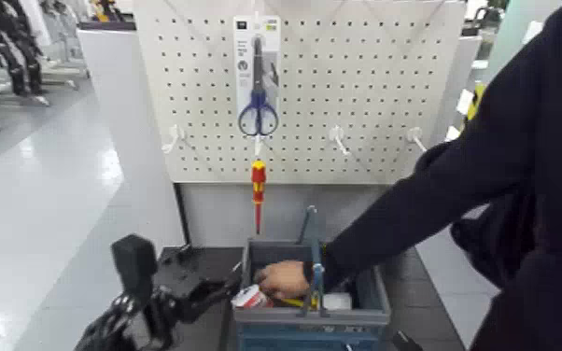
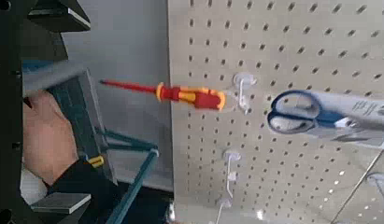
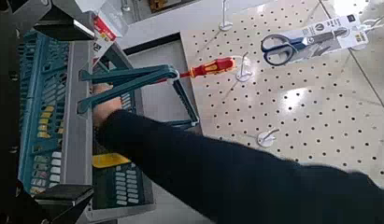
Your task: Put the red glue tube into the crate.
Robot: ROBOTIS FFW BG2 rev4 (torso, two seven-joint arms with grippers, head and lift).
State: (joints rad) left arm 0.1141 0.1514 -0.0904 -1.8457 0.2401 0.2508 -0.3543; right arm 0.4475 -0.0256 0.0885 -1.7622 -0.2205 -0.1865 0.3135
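Note:
The red glue tube lies inside the blue-grey crate at its left end, right beside a person's hand that reaches in. The tube also shows in the right wrist view, as does the crate. My left gripper is just left of the crate; the left wrist view shows it open and empty. My right gripper is open and empty, facing the crate; only its tip shows in the head view.
A person in a dark sleeve stands at the right and leans over the crate. A white pegboard behind holds blue-handled scissors and a red-and-yellow screwdriver. Other small items lie in the crate.

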